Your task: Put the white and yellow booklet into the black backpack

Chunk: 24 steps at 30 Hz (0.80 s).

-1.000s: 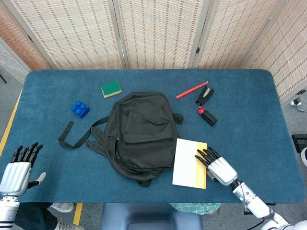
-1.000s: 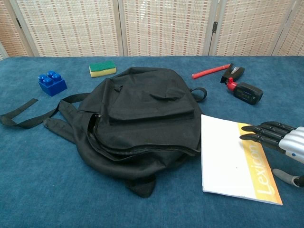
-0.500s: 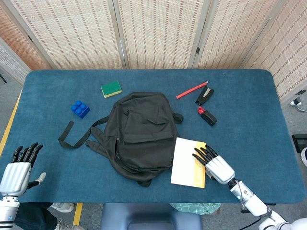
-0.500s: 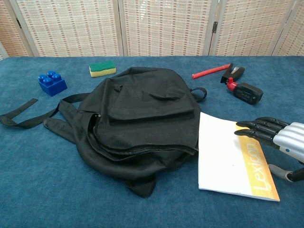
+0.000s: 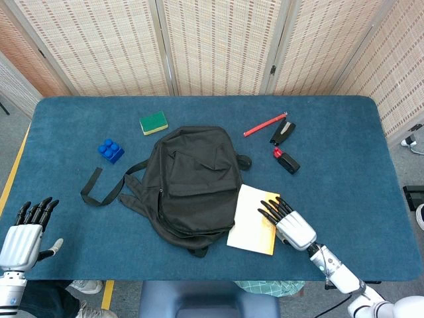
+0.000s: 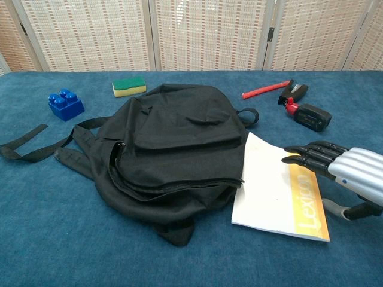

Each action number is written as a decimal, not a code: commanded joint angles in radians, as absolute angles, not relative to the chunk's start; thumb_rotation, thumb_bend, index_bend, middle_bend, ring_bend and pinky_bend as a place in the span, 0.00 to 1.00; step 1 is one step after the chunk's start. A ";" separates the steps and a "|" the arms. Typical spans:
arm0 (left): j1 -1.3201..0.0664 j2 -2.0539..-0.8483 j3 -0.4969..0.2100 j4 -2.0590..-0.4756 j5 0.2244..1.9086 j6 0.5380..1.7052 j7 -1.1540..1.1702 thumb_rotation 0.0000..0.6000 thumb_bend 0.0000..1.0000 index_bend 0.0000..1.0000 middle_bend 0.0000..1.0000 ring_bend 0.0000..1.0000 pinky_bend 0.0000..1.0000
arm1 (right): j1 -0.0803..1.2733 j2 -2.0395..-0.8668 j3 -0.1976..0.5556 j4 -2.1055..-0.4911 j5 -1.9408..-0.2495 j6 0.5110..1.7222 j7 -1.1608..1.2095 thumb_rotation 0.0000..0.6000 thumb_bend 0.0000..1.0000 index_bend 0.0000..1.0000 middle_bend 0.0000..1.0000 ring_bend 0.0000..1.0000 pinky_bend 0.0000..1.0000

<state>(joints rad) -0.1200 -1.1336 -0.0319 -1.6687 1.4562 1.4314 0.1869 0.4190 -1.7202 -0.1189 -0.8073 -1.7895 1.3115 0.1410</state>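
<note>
At the near left corner of the blue felt tabletop [image 5: 344,152] the left hand [image 5: 23,237] hovers, fingers straight and apart, holding nothing. Near the front edge, right of centre, the right hand [image 6: 341,167] rests flat — fingers extended — on the yellow strip of the white and yellow booklet [image 6: 272,188], which lies against the black backpack [image 5: 192,185] mid-table. Farther back sit a blue brick [image 5: 110,150], a green-and-yellow sponge [image 5: 154,122], a red pen [image 5: 264,124], a black stapler and a black-and-red gadget [image 5: 285,146]. Woven screens [image 5: 218,43] close the far side.

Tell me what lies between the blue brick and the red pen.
In the head view, the green and yellow sponge and the top of the black backpack lie between the blue brick and the red pen.
</note>
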 commanded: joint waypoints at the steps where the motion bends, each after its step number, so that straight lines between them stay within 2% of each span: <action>1: -0.121 -1.134 -0.032 -1.669 1.456 1.431 0.186 1.00 0.32 0.12 0.09 0.14 0.01 | 0.434 -1.731 -0.108 -0.806 -1.787 1.314 0.148 1.00 0.56 0.00 0.00 0.03 0.00; 5: -0.120 -1.133 -0.032 -1.670 1.459 1.434 0.184 1.00 0.32 0.12 0.09 0.14 0.01 | 0.461 -1.744 -0.094 -0.814 -1.786 1.311 0.156 1.00 0.60 0.00 0.00 0.05 0.00; 17: -0.116 -1.128 -0.029 -1.671 1.458 1.435 0.178 1.00 0.32 0.13 0.09 0.14 0.01 | 0.531 -1.737 -0.088 -0.908 -1.776 1.234 0.148 1.00 0.60 0.00 0.00 0.08 0.03; 24: -0.113 -1.126 -0.026 -1.671 1.460 1.436 0.170 1.00 0.32 0.13 0.09 0.14 0.01 | 0.529 -1.712 -0.083 -0.949 -1.767 1.255 0.137 1.00 0.60 0.01 0.02 0.11 0.04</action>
